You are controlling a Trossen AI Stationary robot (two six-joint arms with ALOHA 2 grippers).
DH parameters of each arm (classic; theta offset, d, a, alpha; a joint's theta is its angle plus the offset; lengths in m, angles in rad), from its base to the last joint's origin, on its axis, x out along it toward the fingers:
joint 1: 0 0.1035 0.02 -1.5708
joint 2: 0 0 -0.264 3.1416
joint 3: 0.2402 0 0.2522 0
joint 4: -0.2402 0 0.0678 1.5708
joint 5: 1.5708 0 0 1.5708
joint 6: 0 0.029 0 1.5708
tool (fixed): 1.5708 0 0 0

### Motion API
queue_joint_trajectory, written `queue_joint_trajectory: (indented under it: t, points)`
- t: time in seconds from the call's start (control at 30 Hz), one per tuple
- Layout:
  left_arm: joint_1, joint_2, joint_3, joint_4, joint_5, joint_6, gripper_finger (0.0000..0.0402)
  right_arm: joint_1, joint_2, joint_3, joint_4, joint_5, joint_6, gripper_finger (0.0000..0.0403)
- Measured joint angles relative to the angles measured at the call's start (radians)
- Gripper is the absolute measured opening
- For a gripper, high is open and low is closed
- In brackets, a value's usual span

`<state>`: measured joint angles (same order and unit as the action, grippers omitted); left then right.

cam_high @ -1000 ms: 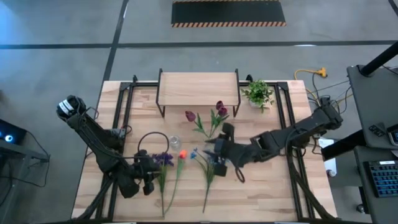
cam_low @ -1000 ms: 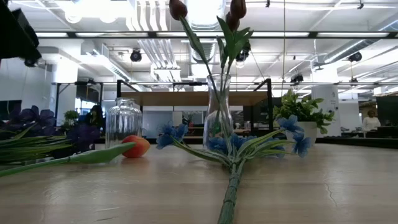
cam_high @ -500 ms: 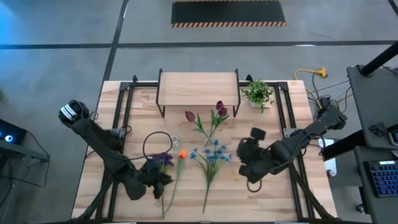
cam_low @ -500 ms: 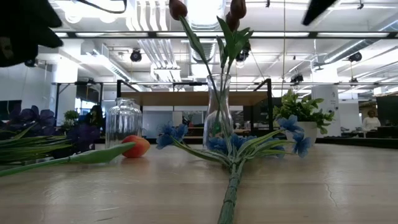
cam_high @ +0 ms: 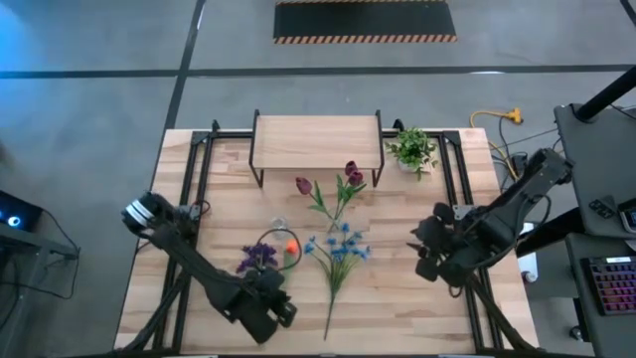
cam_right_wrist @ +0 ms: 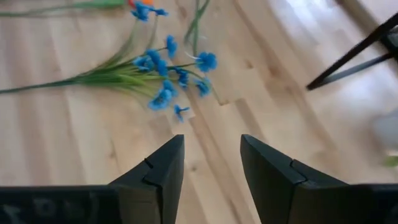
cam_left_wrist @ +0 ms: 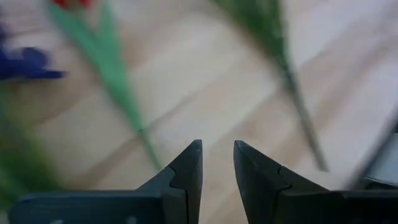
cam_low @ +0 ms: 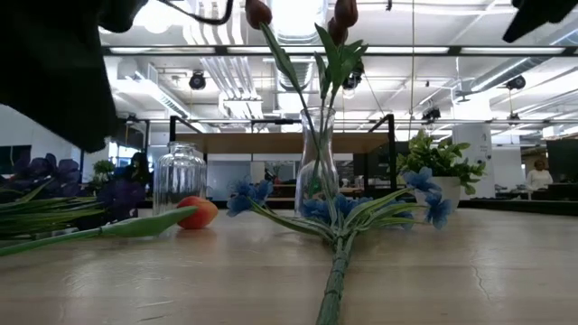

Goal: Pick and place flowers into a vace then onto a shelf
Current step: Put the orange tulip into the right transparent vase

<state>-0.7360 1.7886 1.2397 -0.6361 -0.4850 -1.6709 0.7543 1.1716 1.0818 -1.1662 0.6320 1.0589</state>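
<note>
From above, the dark red tulips (cam_high: 341, 184) stand in a clear vase in front of the shelf (cam_high: 317, 139), so one bunch looks placed, while the blue flowers (cam_high: 337, 249), the purple cluster (cam_high: 257, 259) and the orange bud (cam_high: 291, 246) lie flat on the table (cam_high: 397, 308); nothing stands on the shelf top. The left gripper (cam_high: 270, 311) sits low near the table's front edge, close to the stem ends of the purple cluster and orange bud, and the right gripper (cam_high: 429, 251) hangs to the side of the blue flowers, well apart from them. At table height, the tulips rise from the glass vase (cam_low: 317, 167), a ribbed jar (cam_low: 178, 176) stands empty beside the orange bud, and the blue flowers sprawl in front of the vase. In the left wrist view the jaws stand only a narrow slit apart with nothing between them, and green stems lie ahead of the tips on the wood. In the right wrist view the jaws are parted moderately and empty, with the blue flowers ahead of them. By my judgement three bunches and the shelf move remain.
</note>
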Motion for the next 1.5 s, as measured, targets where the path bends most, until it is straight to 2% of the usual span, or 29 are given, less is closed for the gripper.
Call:
queue_joint_trajectory:
  t: [0.13,0.23,0.47,0.77,1.03,1.17,1.5]
  points:
    - [0.011,0.077,0.146,-0.249,0.017,-0.066,0.0074,0.028,-0.070,-0.088,0.091,-0.001,0.008,0.0144]
    - [0.022,0.105,0.197,-0.322,0.035,-0.077,0.0074,0.036,-0.103,-0.135,0.135,-0.001,0.007,0.0140]
    - [0.050,0.156,0.192,-0.307,0.199,-0.077,0.0074,0.036,-0.126,-0.176,0.156,-0.001,-0.019,0.0134]
    - [0.065,0.165,0.173,-0.265,0.202,-0.077,0.0084,0.036,-0.130,-0.177,0.160,0.000,-0.031,0.0130]
    - [0.102,0.165,0.141,-0.208,0.244,-0.076,0.0165,0.036,-0.129,-0.177,0.164,0.000,-0.030,0.0132]
    - [0.118,0.169,0.135,-0.210,0.269,-0.076,0.0189,0.036,-0.130,-0.177,0.173,0.000,-0.030,0.0128]
    - [0.128,0.172,0.109,-0.202,0.294,-0.077,0.0190,0.036,-0.130,-0.176,0.182,-0.001,-0.038,0.0128]
